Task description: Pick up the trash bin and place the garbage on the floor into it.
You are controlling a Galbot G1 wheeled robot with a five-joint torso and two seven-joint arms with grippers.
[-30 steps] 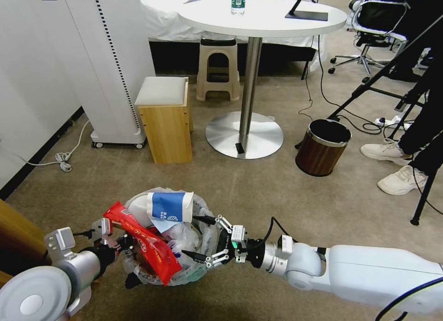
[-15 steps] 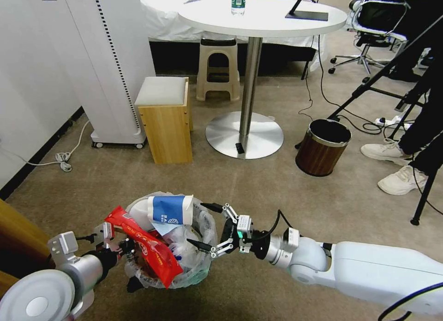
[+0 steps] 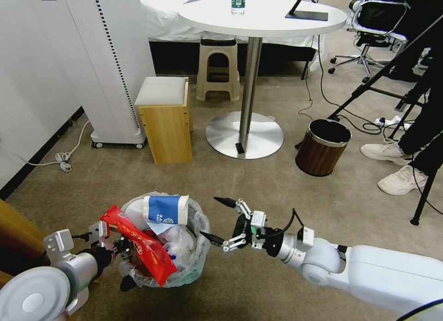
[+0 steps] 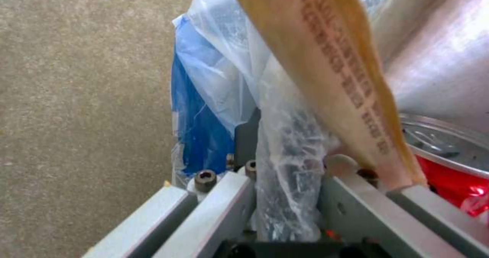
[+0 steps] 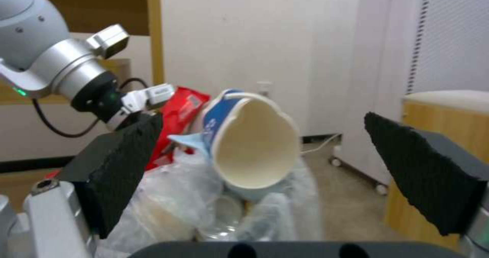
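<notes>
Your left tool (image 3: 121, 247) grips the trash bin (image 3: 196, 261) by its lined rim, apparently just above the floor (image 3: 277, 191). Your right tool (image 3: 224, 222) hangs wide and empty beside it. Deposit step done; next, find any remaining garbage.

Bedroom: bed (image 3: 161, 11), round table (image 3: 263, 16)

Left claw (image 3: 121, 247) clamped low at left; right claw (image 3: 220, 221) spread wide, empty.

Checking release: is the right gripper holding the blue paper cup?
No: the right gripper is open beside the trash bin, and the blue paper cup lies atop it.
</notes>
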